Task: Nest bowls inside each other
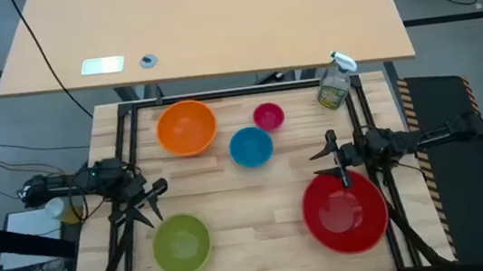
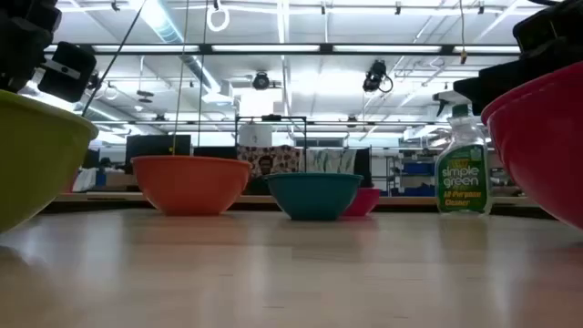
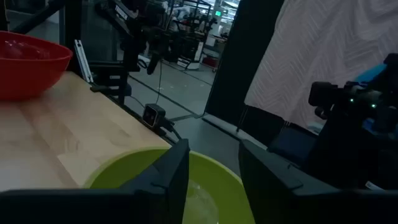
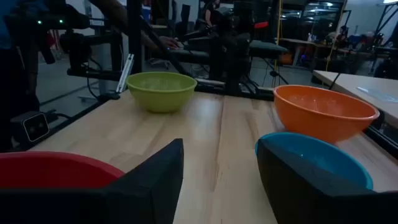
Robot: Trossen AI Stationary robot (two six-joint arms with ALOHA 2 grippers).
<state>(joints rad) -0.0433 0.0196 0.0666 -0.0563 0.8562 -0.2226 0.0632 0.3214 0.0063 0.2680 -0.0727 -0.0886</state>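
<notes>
Five bowls rest on their bases on the wooden table (image 1: 258,197): orange (image 1: 187,127), pink (image 1: 268,116) and blue (image 1: 250,146) toward the far side, lime green (image 1: 182,243) near left, red (image 1: 345,211) near right. My left gripper (image 1: 152,203) is open just off the green bowl's far-left rim. Its wrist view shows the green bowl (image 3: 186,180) below the spread fingers. My right gripper (image 1: 332,166) is open over the red bowl's far rim. Past its fingers in the right wrist view lie the red bowl (image 4: 56,168) and the blue bowl (image 4: 323,158).
A clear spray bottle (image 1: 334,84) stands at the far right corner, beside the frame rail. A black frame (image 1: 237,92) runs round the table. Bare wood lies between the green and red bowls. A larger desk (image 1: 202,30) stands beyond the far edge.
</notes>
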